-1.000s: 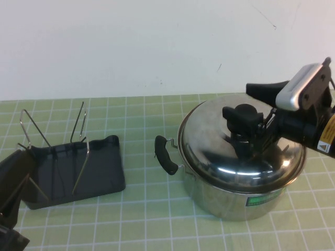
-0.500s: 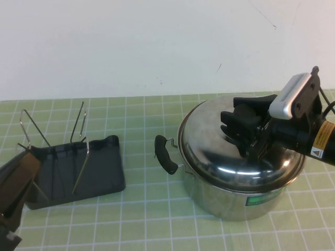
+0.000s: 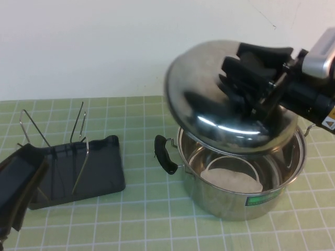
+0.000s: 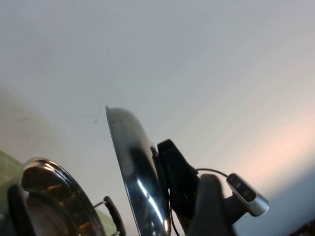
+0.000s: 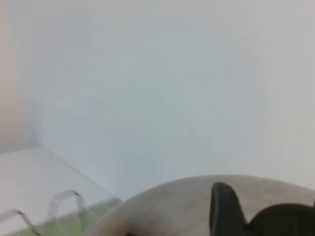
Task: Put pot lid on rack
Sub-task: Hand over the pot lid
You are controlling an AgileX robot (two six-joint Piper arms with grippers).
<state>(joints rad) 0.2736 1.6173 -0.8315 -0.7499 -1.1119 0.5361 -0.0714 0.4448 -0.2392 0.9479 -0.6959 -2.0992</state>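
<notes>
My right gripper (image 3: 247, 79) is shut on the black knob of the pot lid (image 3: 209, 107) and holds the shiny domed lid tilted in the air, above the open steel pot (image 3: 235, 196). The knob is mostly hidden by the fingers. The rack (image 3: 99, 170), a dark grey tray with upright wire loops (image 3: 79, 123), lies on the table at the left. My left gripper (image 3: 18, 191) hovers at the lower left, over the rack's near-left corner. The left wrist view shows the lid (image 4: 133, 169) edge-on above the pot (image 4: 49, 196). The right wrist view shows the lid (image 5: 172, 209) and one finger (image 5: 224, 209).
The pot stands at the right on a green checked mat (image 3: 146, 219), with one black handle (image 3: 165, 155) pointing towards the rack. A white wall (image 3: 104, 47) closes the back. A strip of mat lies between rack and pot.
My right gripper closed on the knob and lifted the lid up off the pot, tilting it towards the left. The pot now stands open. My left gripper shifted slightly at the lower left.
</notes>
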